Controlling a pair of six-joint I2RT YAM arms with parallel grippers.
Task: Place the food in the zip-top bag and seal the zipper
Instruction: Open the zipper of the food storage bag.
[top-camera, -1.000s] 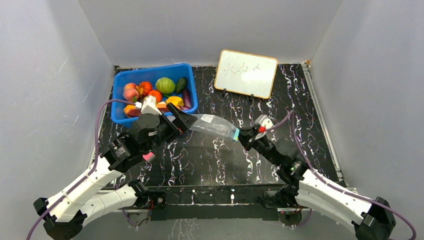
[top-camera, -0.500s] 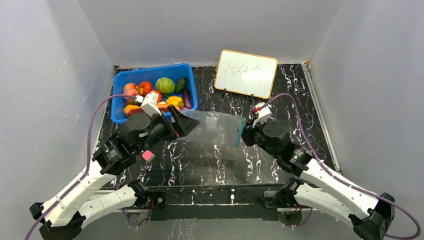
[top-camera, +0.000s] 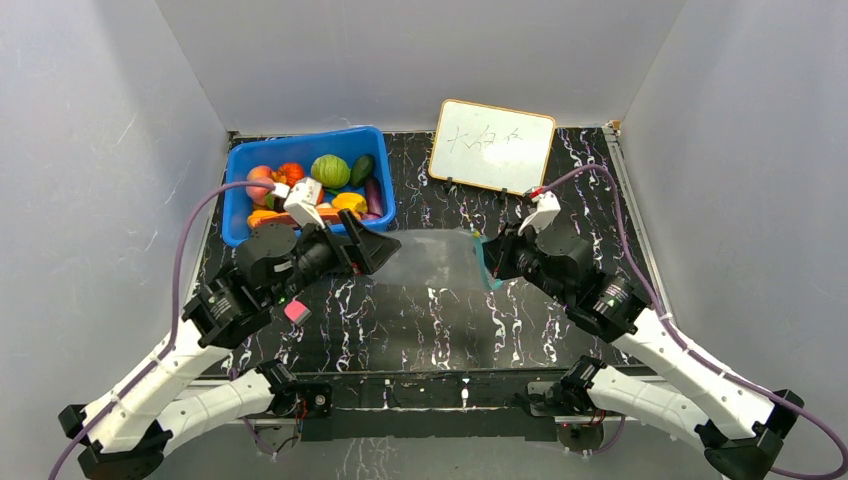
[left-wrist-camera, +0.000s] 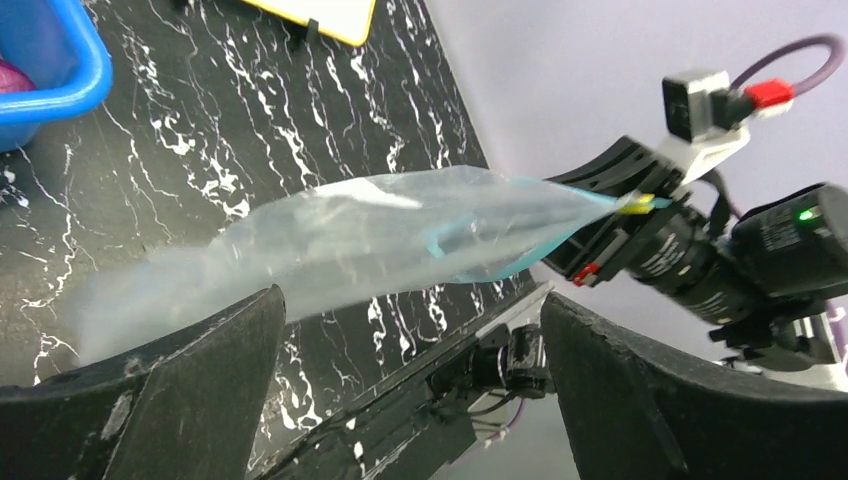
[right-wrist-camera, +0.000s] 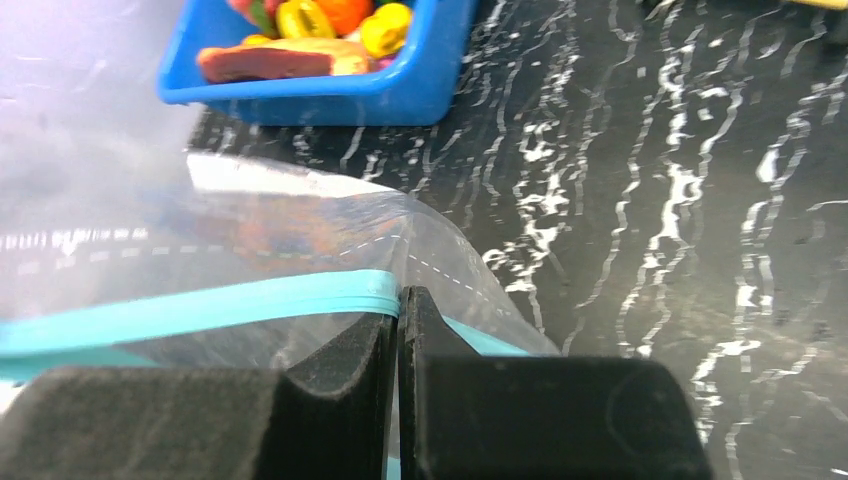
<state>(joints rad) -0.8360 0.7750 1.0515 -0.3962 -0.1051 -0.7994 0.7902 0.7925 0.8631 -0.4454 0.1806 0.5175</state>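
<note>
pinches zipper (right-wrist-camera: 200, 305) in clenched right tool (right-wrist-camera: 399, 300), far side from blue bin (top-camera: 300, 139); poses left tool (top-camera: 385, 245) spread at bin-side end of zip-top bag (top-camera: 435, 260), nearer food (top-camera: 330, 172); long axis between tools.

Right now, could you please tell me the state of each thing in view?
zip-top bag: empty, held off the table.
zipper: pinched; sealed or not, cannot tell.
food: all in the blue bin.
left gripper: open, bag end beyond its fingers.
right gripper: shut on the zipper.

clear zip-top bag (top-camera: 430, 265), teal zipper (right-wrist-camera: 250, 300); blue bin (top-camera: 300, 138); black table (top-camera: 430, 325) (white marble veins)
</note>
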